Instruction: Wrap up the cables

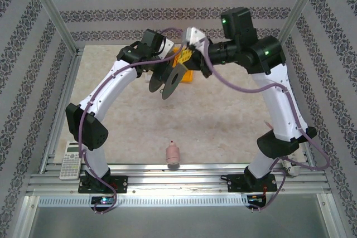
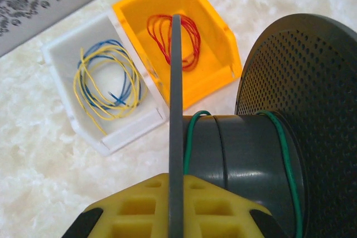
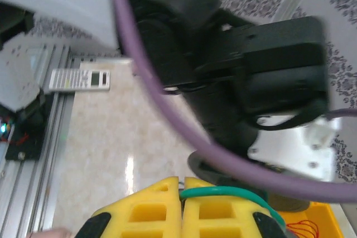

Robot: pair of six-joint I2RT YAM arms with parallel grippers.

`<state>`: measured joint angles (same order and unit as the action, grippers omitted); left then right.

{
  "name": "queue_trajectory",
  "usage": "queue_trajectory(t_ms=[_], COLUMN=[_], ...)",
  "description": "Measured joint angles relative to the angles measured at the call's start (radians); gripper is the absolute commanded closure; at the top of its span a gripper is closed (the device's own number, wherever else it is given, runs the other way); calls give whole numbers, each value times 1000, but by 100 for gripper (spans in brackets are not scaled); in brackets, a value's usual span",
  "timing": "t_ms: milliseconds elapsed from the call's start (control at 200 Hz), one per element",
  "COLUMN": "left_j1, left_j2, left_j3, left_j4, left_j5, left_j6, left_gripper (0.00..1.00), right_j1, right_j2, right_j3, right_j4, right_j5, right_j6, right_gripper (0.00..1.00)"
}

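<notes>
From above: the spool (image 1: pixel 170 83) hangs over the table (image 1: pixel 223 126). Left wrist: the left gripper (image 2: pixel 176 188) clamps its flange; a green cable (image 2: pixel 186 143) loops the core (red cable (image 2: pixel 156 34), yellow cable (image 2: pixel 81 90) wait in bins (image 2: pixel 220 43)). Right wrist: the right gripper (image 3: pixel 181 185) pinches the green cable. Mid-winding, I judge; next, circle the core, taut.

The left arm (image 1: pixel 109 90) and right arm (image 1: pixel 279 104) arch inward from their bases, wrists nearly meeting; the left gripper (image 2: pixel 175 185) clamps the black spool (image 2: pixel 245 149) by its flange, the right gripper (image 3: pixel 181 188) pinches a green cable (image 3: pixel 223 193).
</notes>
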<state>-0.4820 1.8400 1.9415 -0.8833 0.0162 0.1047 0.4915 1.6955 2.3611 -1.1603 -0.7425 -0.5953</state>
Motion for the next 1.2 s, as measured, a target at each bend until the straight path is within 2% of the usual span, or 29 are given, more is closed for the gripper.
queue_trajectory(t_ms=[130, 370, 665, 774, 1029, 1204], left_j1=[-15, -65, -93, -93, -78, 9], left_j2=[-5, -3, 6, 2, -85, -198], left_j3=[-2, -2, -2, -2, -8, -6], left_j4=[-43, -105, -128, -128, -129, -114], left_j5=[10, 14, 49, 82, 174, 284], left_j6=[54, 137, 195, 211, 230, 207], left_gripper=[100, 100, 100, 100, 100, 100], right_j1=[-102, -208, -319, -377, -510, -519], right_j2=[20, 151, 232, 228, 219, 212], right_j3=[-6, 112, 117, 39, -298, -414], right_j4=[90, 164, 255, 304, 481, 523], right_j5=[-105, -226, -272, -289, -325, -323], right_j6=[71, 183, 282, 301, 362, 361], right_gripper=[100, 100, 100, 100, 100, 100])
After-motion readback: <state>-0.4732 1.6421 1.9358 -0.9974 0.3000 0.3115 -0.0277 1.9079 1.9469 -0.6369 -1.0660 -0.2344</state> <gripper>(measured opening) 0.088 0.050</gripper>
